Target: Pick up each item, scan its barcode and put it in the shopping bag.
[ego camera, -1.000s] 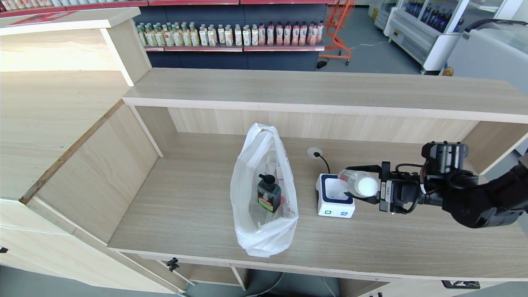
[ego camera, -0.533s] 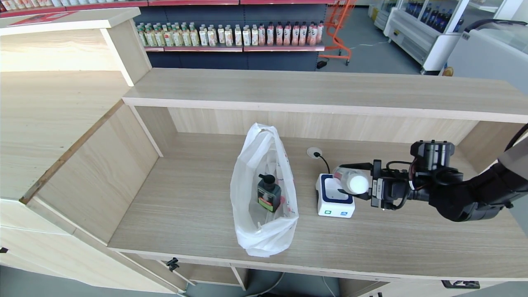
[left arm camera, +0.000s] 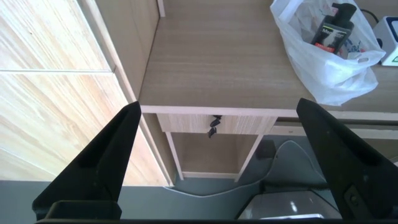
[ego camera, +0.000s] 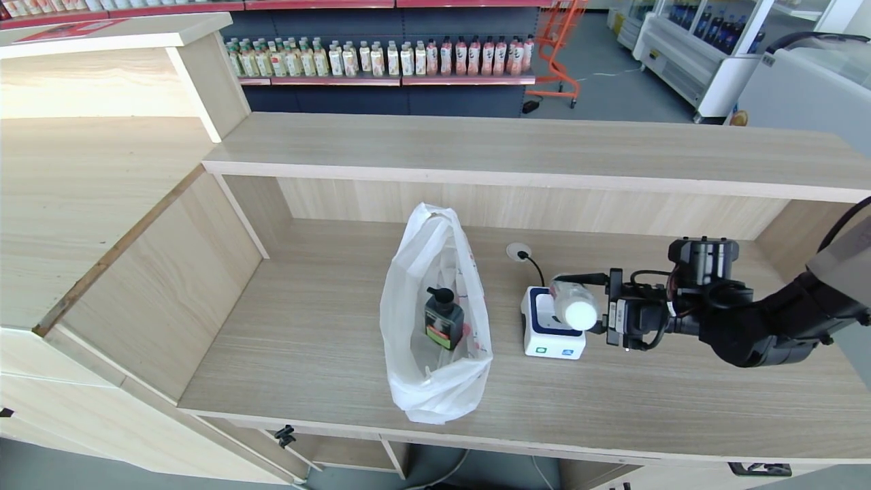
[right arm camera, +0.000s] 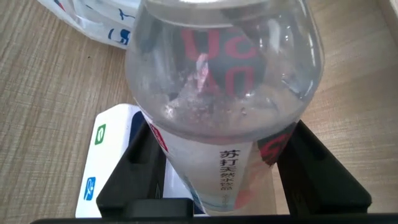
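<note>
Head view, bottle: I see a clear plastic bottle [ego camera: 570, 299] held tilted over the white scanner [ego camera: 552, 337] on the counter [ego camera: 326, 340], near the shopping bag [ego camera: 435, 320].
Right gripper [ego camera: 586, 304]: closed around the bottle's body, one finger on each side.
Left gripper [left arm camera: 219, 106]: spread wide, holding nothing.
Handling: I judge it smooth, thin-walled and likely to slip, so a gentle mid-body hold suits it.
Hard to see: I cannot find the barcode, and the label is partly cut off.
</note>
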